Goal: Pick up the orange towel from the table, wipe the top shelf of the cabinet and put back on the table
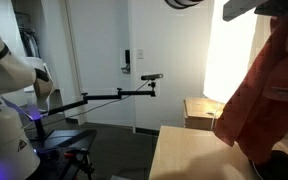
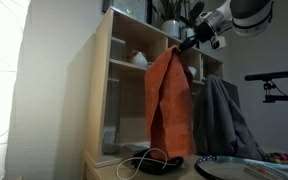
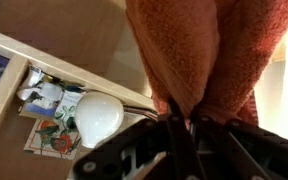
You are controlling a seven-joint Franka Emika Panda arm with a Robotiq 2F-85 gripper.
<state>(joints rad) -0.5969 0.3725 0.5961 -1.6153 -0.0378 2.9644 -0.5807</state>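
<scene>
Both jaws pinch the orange towel (image 2: 168, 105) at its top; it hangs near the cabinet (image 2: 101, 100).

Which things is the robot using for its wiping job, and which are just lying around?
For the job: orange towel, gripper, cabinet, table.

Just lying about: grey cloth, white cable, white round thing on a shelf.

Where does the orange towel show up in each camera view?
Exterior view: orange towel hangs along the right edge.
Exterior view: it hangs at centre, in front of the cabinet.
Wrist view: it fills the top centre and right, above the gripper.
Shared landmark: the cabinet, whose shelf crosses the wrist view's left.
</scene>
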